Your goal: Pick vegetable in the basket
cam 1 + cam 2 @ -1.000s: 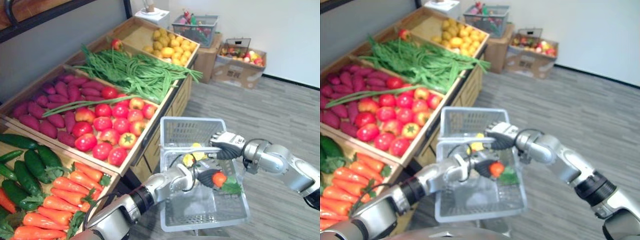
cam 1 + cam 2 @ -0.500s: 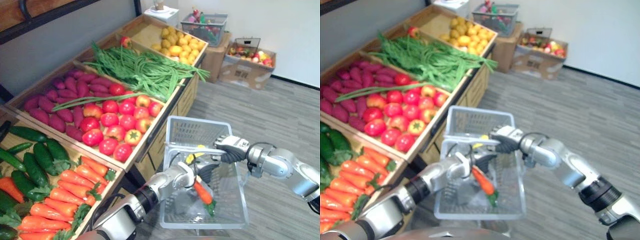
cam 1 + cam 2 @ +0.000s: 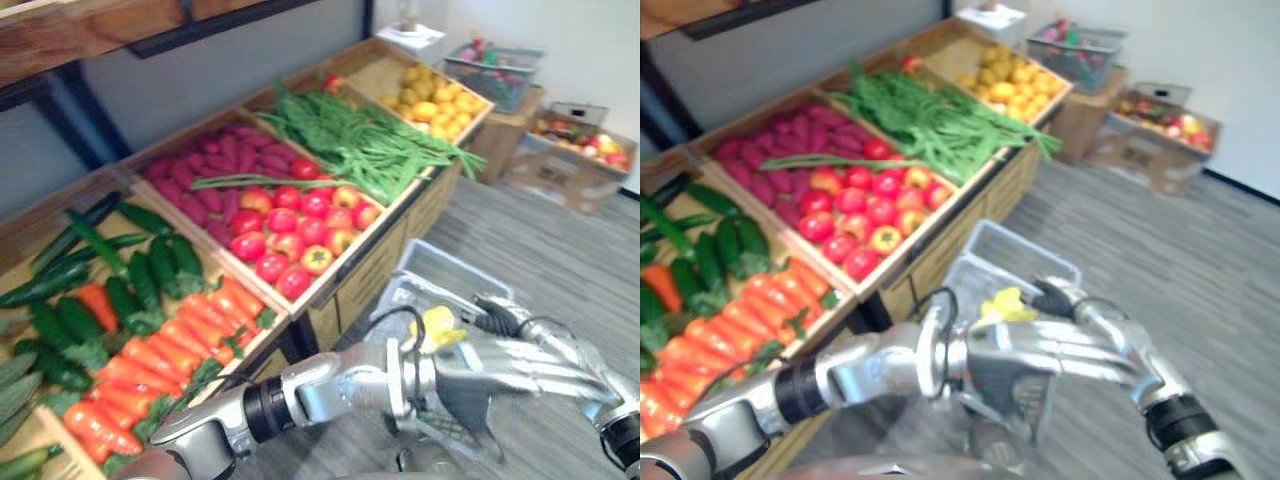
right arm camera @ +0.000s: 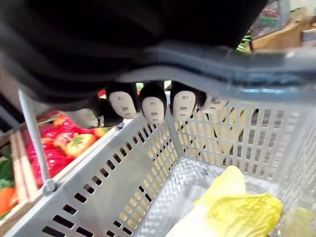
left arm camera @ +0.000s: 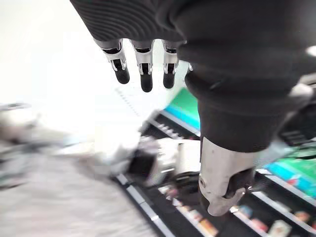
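Basket handle within curled right robot hand; left robot hand now empty, fingers straight.

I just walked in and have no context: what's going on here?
The robot's right hand is curled round the handle of a grey plastic basket beside a wooden produce stand. A yellow leafy vegetable lies in the basket. The left hand, near the basket, has straight fingers and holds nothing.
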Robot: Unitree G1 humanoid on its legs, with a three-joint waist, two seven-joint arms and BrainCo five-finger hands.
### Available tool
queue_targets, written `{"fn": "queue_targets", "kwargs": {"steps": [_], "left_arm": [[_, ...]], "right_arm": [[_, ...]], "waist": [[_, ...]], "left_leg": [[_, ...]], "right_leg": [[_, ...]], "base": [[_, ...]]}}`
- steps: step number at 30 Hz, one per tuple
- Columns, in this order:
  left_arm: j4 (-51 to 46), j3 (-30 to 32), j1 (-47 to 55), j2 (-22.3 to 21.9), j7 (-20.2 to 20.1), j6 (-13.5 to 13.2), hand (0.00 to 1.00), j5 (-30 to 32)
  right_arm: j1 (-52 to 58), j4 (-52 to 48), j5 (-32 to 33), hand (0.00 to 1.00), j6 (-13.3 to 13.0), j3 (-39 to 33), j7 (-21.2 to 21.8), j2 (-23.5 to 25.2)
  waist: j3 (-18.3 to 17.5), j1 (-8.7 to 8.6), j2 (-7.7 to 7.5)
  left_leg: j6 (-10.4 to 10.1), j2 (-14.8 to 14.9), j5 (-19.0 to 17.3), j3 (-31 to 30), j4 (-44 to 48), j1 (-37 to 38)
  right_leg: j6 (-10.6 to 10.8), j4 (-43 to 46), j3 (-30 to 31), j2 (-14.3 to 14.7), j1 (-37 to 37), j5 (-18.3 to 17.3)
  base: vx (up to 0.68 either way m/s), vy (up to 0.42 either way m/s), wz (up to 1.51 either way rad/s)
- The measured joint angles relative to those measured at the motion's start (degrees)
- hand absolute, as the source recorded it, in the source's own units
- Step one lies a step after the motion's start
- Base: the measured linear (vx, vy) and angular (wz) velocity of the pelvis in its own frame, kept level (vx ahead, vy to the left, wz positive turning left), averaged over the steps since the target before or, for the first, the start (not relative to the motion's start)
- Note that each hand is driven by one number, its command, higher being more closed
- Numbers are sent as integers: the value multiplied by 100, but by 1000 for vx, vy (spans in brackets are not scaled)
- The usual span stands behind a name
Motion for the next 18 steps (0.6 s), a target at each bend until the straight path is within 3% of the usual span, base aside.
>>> {"fn": "queue_targets", "kwargs": {"steps": [4,6,11,14,16,18], "left_arm": [[-245,-64,4,262,18,-10,0,-465],[-408,-60,7,629,21,20,0,-579],[-930,255,66,1097,77,30,0,-586],[-1280,938,521,1343,192,29,0,-583],[-1434,1676,1140,1423,297,32,0,-562],[-1479,2416,1808,1371,354,45,0,-535]], "right_arm": [[475,607,-6,100,277,-998,-281,525],[745,842,-1,100,381,-1619,-469,864],[1222,1453,39,100,531,-2926,-825,1577],[1373,1907,231,100,628,-3618,-1017,1876],[1410,2251,372,100,657,-4058,-1097,2121],[1433,2502,537,100,665,-4327,-1219,2297]], "waist": [[6,67,-1],[8,76,-4],[33,293,-35],[24,343,-36],[18,474,-52],[12,492,-58]], "left_leg": [[60,-31,-15,-684,29,-364],[144,-100,25,-1097,24,-616],[366,-386,174,-1948,-118,-1048],[501,-666,321,-2478,-331,-1259],[567,-855,453,-2812,-508,-1379],[613,-989,570,-3089,-649,-1468]], "right_leg": [[3,-56,-571,-268,193,-51],[13,-56,-920,-437,266,-110],[57,-47,-1662,-811,477,-208],[99,-20,-2199,-1063,659,-320],[119,58,-2508,-1222,700,-407],[115,36,-2762,-1304,762,-433]], "base": [[-77,-20,88],[-71,2,88],[-41,33,90],[9,38,99],[27,46,76],[56,20,65]]}}
